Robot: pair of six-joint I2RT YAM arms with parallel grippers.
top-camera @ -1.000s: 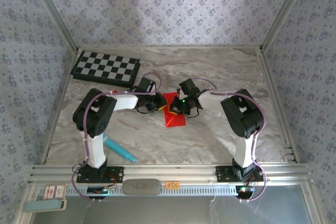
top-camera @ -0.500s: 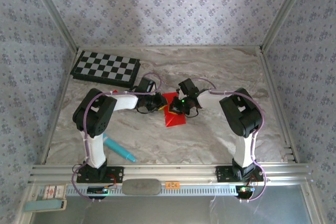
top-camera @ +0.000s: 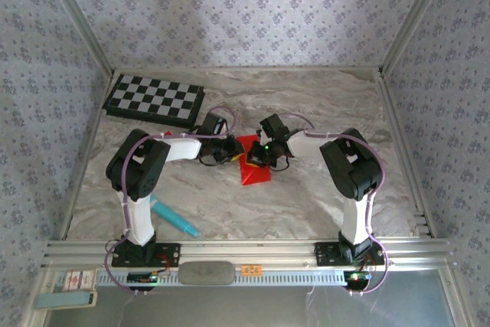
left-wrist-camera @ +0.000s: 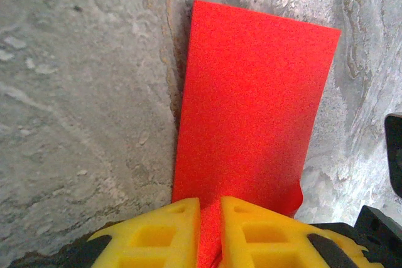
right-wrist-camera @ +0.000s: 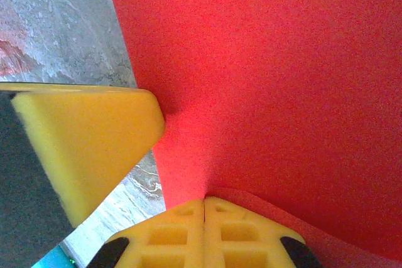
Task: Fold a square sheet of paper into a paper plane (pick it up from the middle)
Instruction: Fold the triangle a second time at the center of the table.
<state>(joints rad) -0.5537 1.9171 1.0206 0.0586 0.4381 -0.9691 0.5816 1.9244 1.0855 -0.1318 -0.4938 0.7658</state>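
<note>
The square sheet of paper (top-camera: 253,173) is bright red and folded, and it lies mid-table between both grippers. In the left wrist view it is a long creased red strip (left-wrist-camera: 251,92) running away over the marble. My left gripper (left-wrist-camera: 210,202) is shut on its near end, with red showing in the slit between the yellow fingers. My right gripper (right-wrist-camera: 205,200) is shut on a crease of the same paper (right-wrist-camera: 282,73), its fingertips pressed tight together. A yellow finger of the left gripper (right-wrist-camera: 88,142) sits close beside it. From above, the left gripper (top-camera: 232,151) and right gripper (top-camera: 259,155) nearly meet.
A chequered board (top-camera: 155,100) lies at the back left. A teal pen (top-camera: 174,218) rests near the left arm's base. Patterned walls close in the marble table (top-camera: 329,105), and a metal rail (top-camera: 245,252) runs along its near edge.
The right gripper is almost still, and so is the red paper. The left arm is almost still.
</note>
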